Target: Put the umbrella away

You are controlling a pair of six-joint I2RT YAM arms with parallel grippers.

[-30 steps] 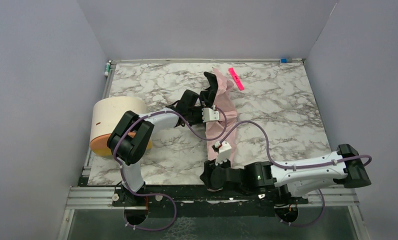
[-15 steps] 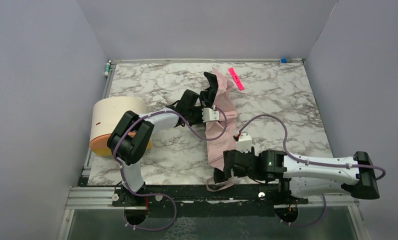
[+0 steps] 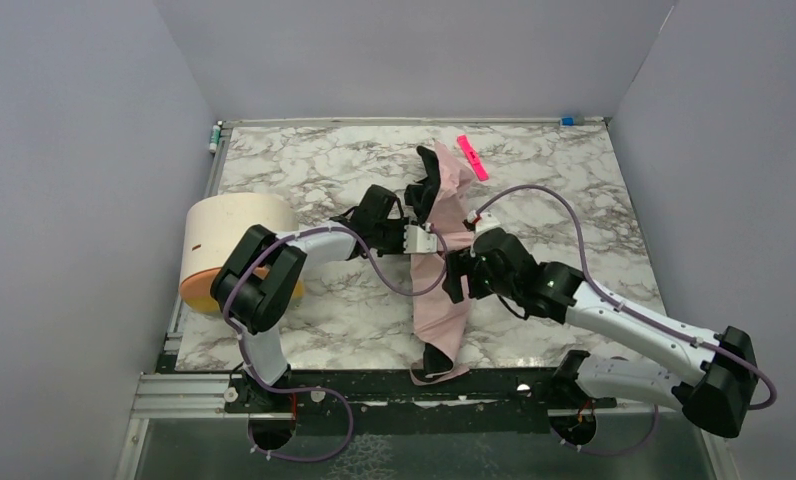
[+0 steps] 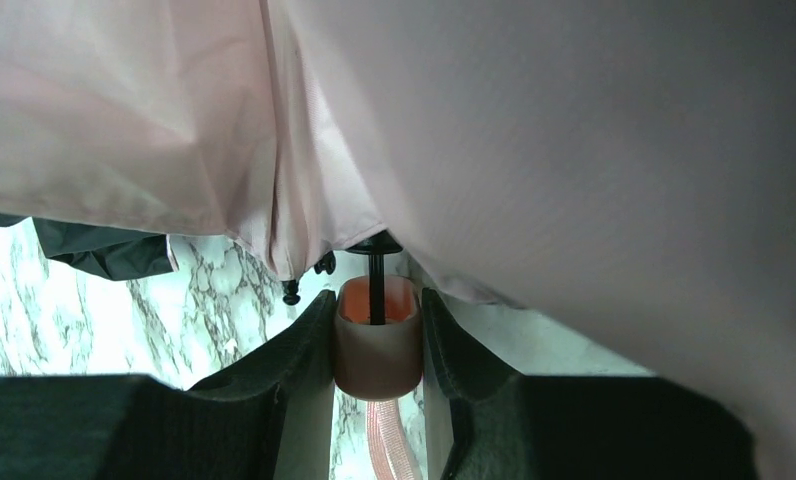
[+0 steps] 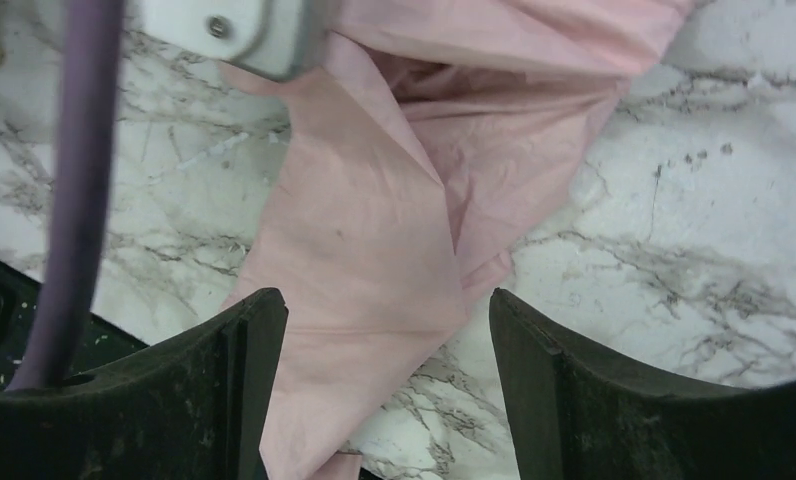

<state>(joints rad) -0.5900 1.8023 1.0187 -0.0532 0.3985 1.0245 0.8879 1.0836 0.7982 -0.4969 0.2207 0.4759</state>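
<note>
The umbrella [image 3: 442, 300] lies as a long strip of pale pink fabric from the table's middle back down to the front edge, with black lining showing at its far end [image 3: 426, 180]. My left gripper [image 4: 377, 305] is shut on the umbrella's small pink handle [image 4: 377, 350]. The thin black shaft [image 4: 376, 285] runs out of the handle into the fabric, and the pink strap [image 4: 389, 455] hangs below. My right gripper [image 5: 384, 305] is open and hovers just over the fabric's middle [image 5: 374, 240], gripping nothing. In the top view it sits right of the strip [image 3: 456, 277].
A cream cylinder with an orange end [image 3: 229, 245] lies at the left edge beside my left arm's elbow. A bright pink strip [image 3: 472, 157] lies at the back, right of the umbrella's far end. Grey walls close in the table on three sides.
My right gripper has opened and let go of the fabric's near end, then moved away from the front edge to the umbrella's middle. The left gripper keeps its hold.
</note>
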